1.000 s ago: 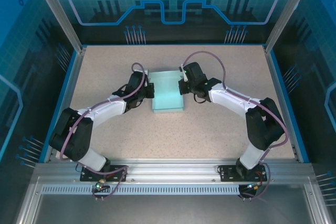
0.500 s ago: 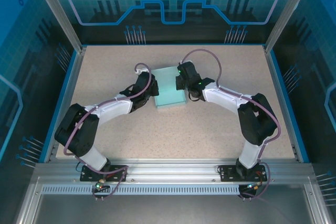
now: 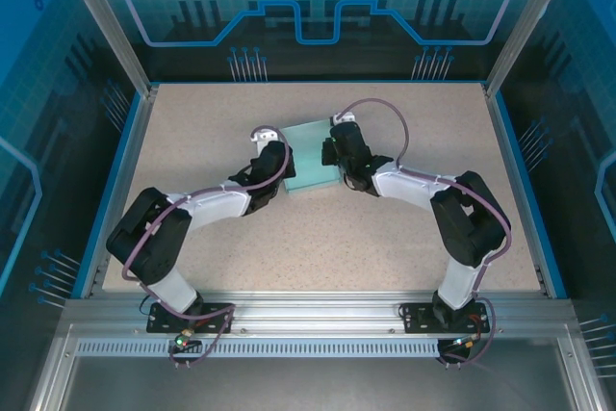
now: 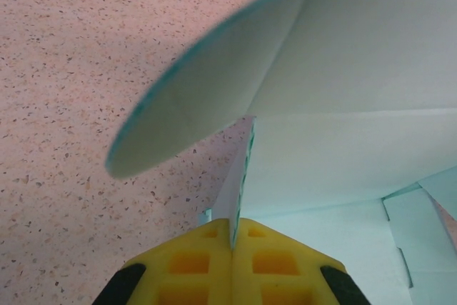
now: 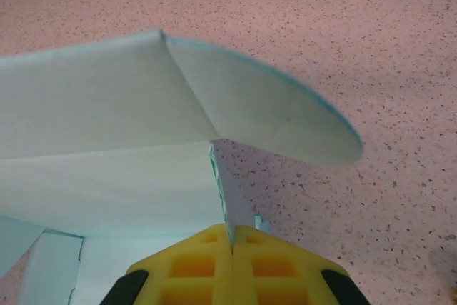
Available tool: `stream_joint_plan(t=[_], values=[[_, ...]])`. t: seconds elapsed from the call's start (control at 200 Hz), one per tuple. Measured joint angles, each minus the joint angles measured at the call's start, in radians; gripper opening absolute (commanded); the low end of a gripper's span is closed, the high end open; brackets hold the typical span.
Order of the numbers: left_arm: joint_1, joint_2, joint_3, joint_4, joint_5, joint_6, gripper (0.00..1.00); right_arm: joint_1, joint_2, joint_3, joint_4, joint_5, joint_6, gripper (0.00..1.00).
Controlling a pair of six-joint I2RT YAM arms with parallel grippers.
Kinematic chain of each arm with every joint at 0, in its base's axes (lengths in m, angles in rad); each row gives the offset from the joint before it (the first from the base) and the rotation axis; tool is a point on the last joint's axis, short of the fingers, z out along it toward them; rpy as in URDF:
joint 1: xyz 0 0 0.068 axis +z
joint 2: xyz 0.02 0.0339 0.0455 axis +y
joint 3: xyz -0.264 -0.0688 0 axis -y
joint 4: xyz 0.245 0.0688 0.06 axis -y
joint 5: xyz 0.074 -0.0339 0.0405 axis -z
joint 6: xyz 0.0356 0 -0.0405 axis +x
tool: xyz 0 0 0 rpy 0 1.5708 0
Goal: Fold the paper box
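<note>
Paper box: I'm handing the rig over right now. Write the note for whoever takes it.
Left gripper: shut, pinching the left wall edge of the paper box.
Right gripper: shut on the box's right wall edge.
Box: held above the table, centre-far, between both arms.
Done: side walls raised.
Left: the big flap with rounded ears hangs over the opening, untucked; closing it is probably next.

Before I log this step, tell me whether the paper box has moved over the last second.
Yes. The paper box has shifted slightly toward the table's far blue rim in the top view, and it has turned a little.
</note>
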Motion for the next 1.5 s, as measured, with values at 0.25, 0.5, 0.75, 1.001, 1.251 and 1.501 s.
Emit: stream_joint_plan(t=[0.25, 0.5, 0.75, 1.001, 1.251, 1.501], values=[[-0.027, 0.032, -0.035, 0.086, -0.063, -0.006, 0.04, 0.000, 0.005, -0.060, 0.113, -0.006, -0.008, 0.00], [-0.070, 0.048, -0.079, 0.171, -0.136, -0.002, 0.04, 0.000, 0.013, -0.122, 0.204, -0.006, -0.011, 0.00], [-0.118, 0.068, -0.114, 0.248, -0.207, 0.020, 0.06, 0.000, 0.013, -0.183, 0.293, -0.006, -0.010, 0.00], [-0.161, 0.079, -0.163, 0.322, -0.240, 0.029, 0.06, 0.000, 0.013, -0.251, 0.372, -0.006, 0.002, 0.00], [-0.174, 0.093, -0.196, 0.387, -0.243, 0.043, 0.08, 0.000, 0.011, -0.311, 0.434, -0.008, 0.005, 0.00], [-0.185, 0.096, -0.228, 0.435, -0.234, 0.047, 0.16, 0.001, 0.005, -0.349, 0.470, -0.011, 0.005, 0.00]])
